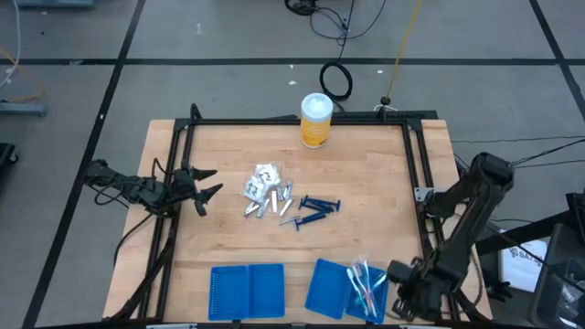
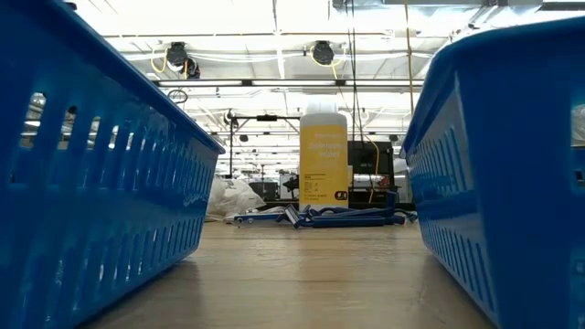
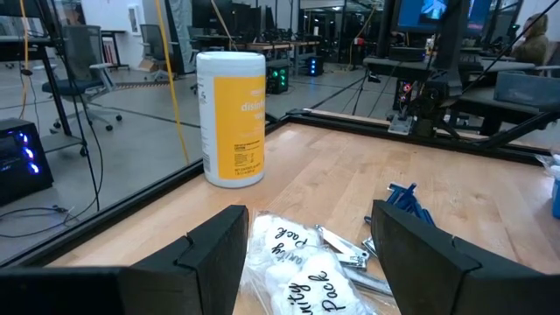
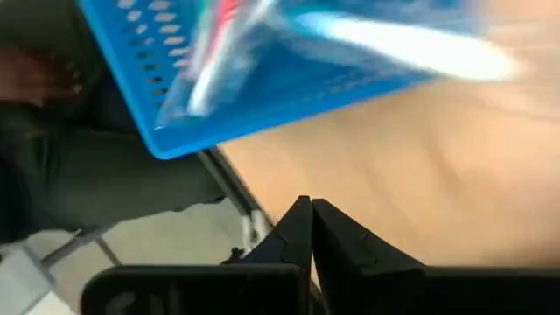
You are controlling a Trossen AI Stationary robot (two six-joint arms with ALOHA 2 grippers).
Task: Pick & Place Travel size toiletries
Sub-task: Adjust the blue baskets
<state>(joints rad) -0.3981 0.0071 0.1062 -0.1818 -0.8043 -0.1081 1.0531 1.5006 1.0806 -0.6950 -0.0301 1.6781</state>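
Note:
The toiletries lie in a loose pile on the middle of the table: white packets (image 1: 265, 179), silver nail clippers and dark blue sticks (image 1: 315, 208). Clear-wrapped brushes (image 1: 366, 281) lie in the right blue tray (image 1: 324, 288). My left gripper (image 1: 207, 186) is open at the table's left side and points at the pile; in its wrist view the packets (image 3: 293, 271) show between its fingers (image 3: 306, 254), apart from them. My right gripper (image 4: 311, 219) is shut near the table's near right corner, beside the tray with the brushes (image 4: 262, 52).
A tall yellow canister with a white lid (image 1: 315, 120) stands at the far edge. A second blue tray (image 1: 247, 291) sits at the near edge, left of the other. A black frame (image 1: 274, 122) borders the table. Bare wood lies between pile and trays.

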